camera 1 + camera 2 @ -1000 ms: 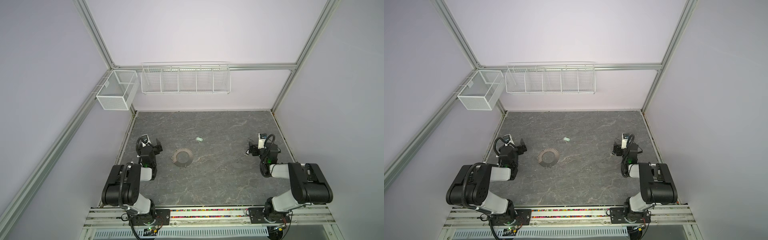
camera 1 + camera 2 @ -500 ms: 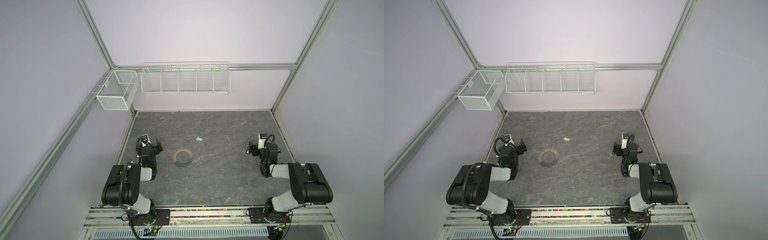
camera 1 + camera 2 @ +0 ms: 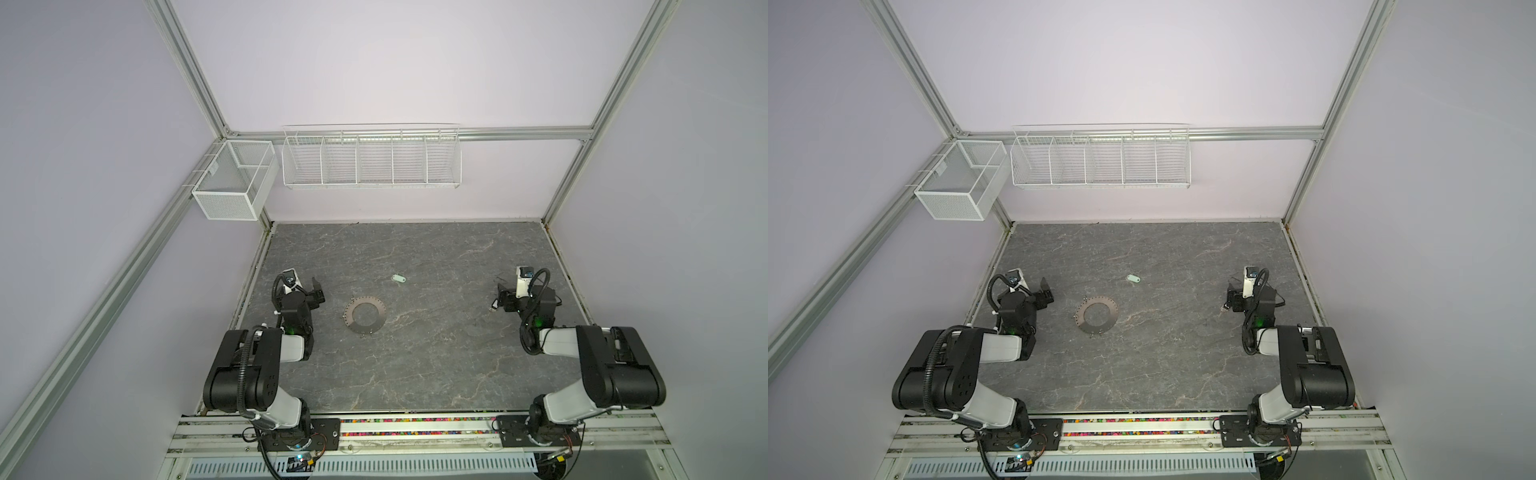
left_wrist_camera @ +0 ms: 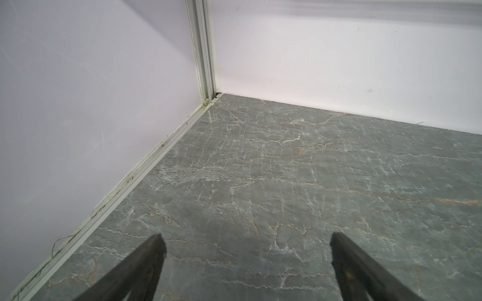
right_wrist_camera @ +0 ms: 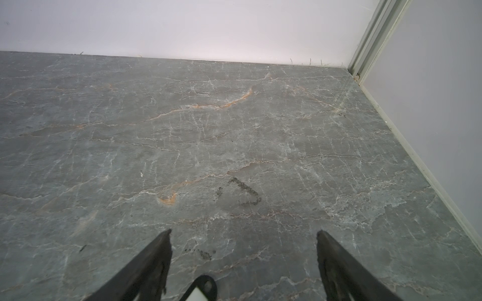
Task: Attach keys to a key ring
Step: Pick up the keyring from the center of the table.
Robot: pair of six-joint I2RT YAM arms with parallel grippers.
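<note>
Both arms sit low on the grey marbled worktop (image 3: 415, 365), and none of the task's things is lifted.

- The left pincer (image 4: 245, 242) has its fingers wide apart with nothing between them. It sits near the left wall.
- The right pincer (image 5: 243, 239) also has its fingers apart. A black-rimmed oblong plastic tag with a white insert, the black tag (image 5: 201, 286), shows low between the finger roots and is not clamped. In a top view a tiny silvery bit (image 3: 493, 308) pokes out just beside this pincer. It is probably that tag's key, but it is too small to be sure.
- The flat grey metal washer-like key ring (image 3: 348, 316) lies flush on the worktop. It is near the left pincer and well apart from the right.
- The small pale-tagged key (image 3: 398, 279), with a whitish-green oblong tag, lies beyond the ring and apart from it in both top views.

My reading is that nothing is attached yet and the job is at its very start.

Risks from here:
- The ring lies flush, so fingers may skid over its edge and shove it instead of lifting it.
- The rim holes are minute, so a slight tilt or offset could make a key's loop miss.
- The black tag sits under the right pincer, so lifting away could drag or flick it.
- The pale tag looks light, and a nudge would send it sliding.
</note>
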